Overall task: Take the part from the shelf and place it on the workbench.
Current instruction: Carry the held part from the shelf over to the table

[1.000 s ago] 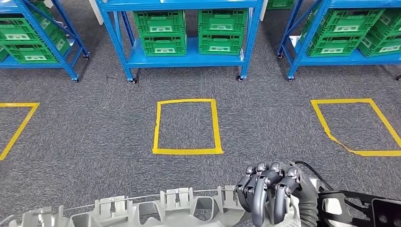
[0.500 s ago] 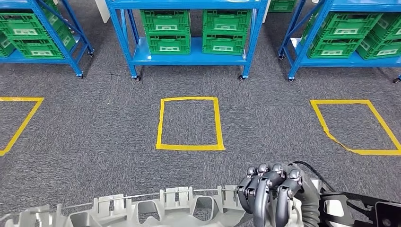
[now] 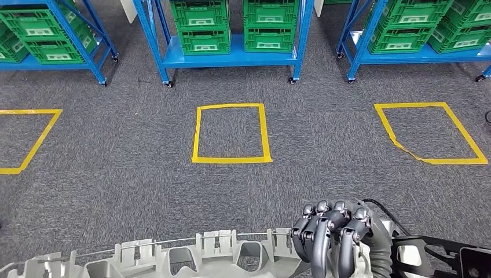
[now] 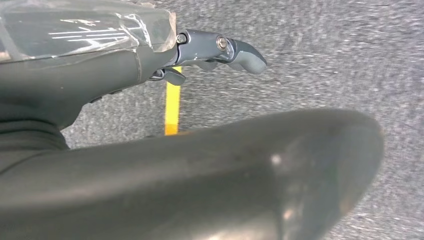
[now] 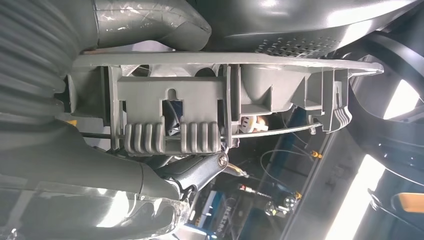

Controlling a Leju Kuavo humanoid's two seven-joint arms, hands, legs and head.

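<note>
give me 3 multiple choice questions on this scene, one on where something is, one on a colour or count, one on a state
1. Where is the long grey ribbed plastic part?
A. on a blue metal shelf
B. at the bottom of the head view, in front of the robot
C. inside the middle yellow tape square on the carpet

2. What colour are the plastic crates on the blue metal shelves?
A. green
B. red
C. white

3. What is the right robot hand doing?
A. hanging open with nothing in it
B. gripping one end of the grey part
C. resting on a crate

Answers:
1. B: the part runs along the lower edge of the head view, clear of the shelves and short of the middle yellow tape square.
2. A: every crate is green.
3. B: its dark fingers curl over the part's end, and the right wrist view shows the part close against the hand.
</note>
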